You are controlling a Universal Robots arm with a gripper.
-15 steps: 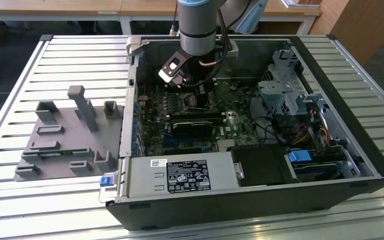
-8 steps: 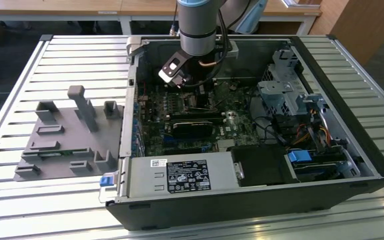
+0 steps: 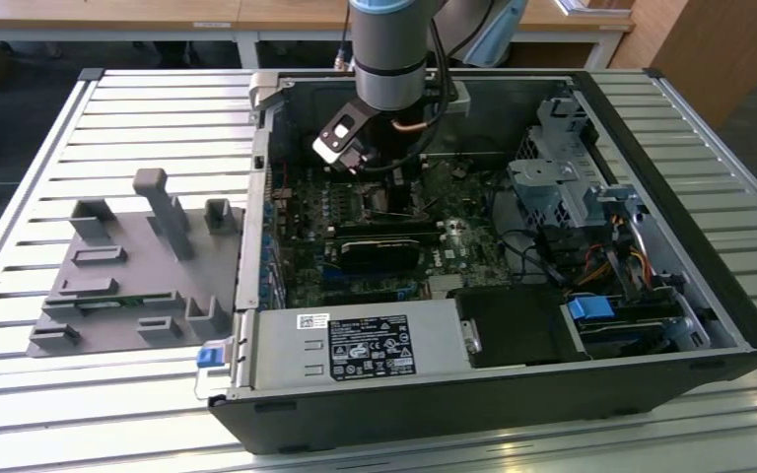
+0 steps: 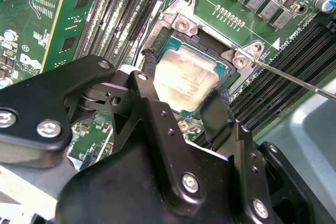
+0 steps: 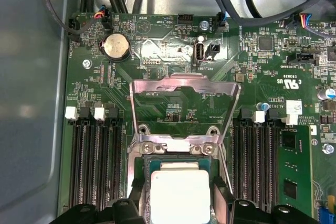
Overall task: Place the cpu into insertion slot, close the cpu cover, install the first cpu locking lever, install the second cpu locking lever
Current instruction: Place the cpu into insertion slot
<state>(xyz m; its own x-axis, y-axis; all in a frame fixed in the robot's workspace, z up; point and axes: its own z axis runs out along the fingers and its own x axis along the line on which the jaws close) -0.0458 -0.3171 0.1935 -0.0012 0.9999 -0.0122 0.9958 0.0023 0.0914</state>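
Note:
The cpu [image 4: 186,80], a silver-topped square chip, lies level in the insertion slot [image 4: 173,32], whose black frame and silvery rim show around it. My gripper [image 4: 186,78] straddles it, with one black finger [image 4: 148,64] against one side of the chip and the other finger [image 4: 223,106] against the opposite side. In the first wrist view the cpu [image 5: 178,192] sits between the same fingers [image 5: 220,200]. The cpu cover [image 5: 184,85] stands swung open behind the slot on its hinge. A thin locking lever [image 4: 294,80] juts out beside the socket.
The arm [image 3: 392,59] reaches down into an open computer case [image 3: 694,246] on a slatted table [image 3: 115,108]. Memory slots [image 5: 97,166] flank the socket on both sides. A white-labelled grey metal box [image 3: 359,345] and cables [image 3: 615,256] fill the case's near and right parts. A grey fixture [image 3: 129,266] lies outside.

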